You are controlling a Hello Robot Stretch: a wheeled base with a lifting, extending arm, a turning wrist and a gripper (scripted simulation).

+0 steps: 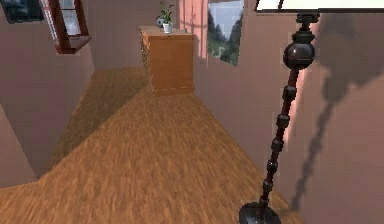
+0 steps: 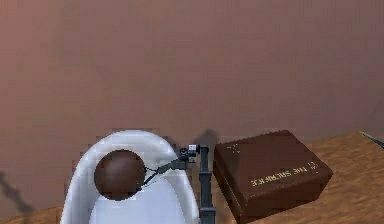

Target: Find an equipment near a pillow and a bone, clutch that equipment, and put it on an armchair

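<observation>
Most of the job looks done, I'd judge: brown ball (image 2: 120, 173), prob the equipment, lies within the white armchair (image 2: 130, 140) outline, gripper (image 2: 157, 175) at its edge. Can't tell if gripper holds the ball or nothing, nor if ball rests on the seat. Left: make sure it's set down, then draw arm (image 2: 205, 195) away. Brown box (image 2: 272, 172) just beside chair

Grained wood floor (image 1: 150, 150), wood dresser (image 1: 168, 62), glossy lamp stand (image 1: 283, 115), smooth armchair (image 2: 150, 145), matt box (image 2: 270, 170).
</observation>
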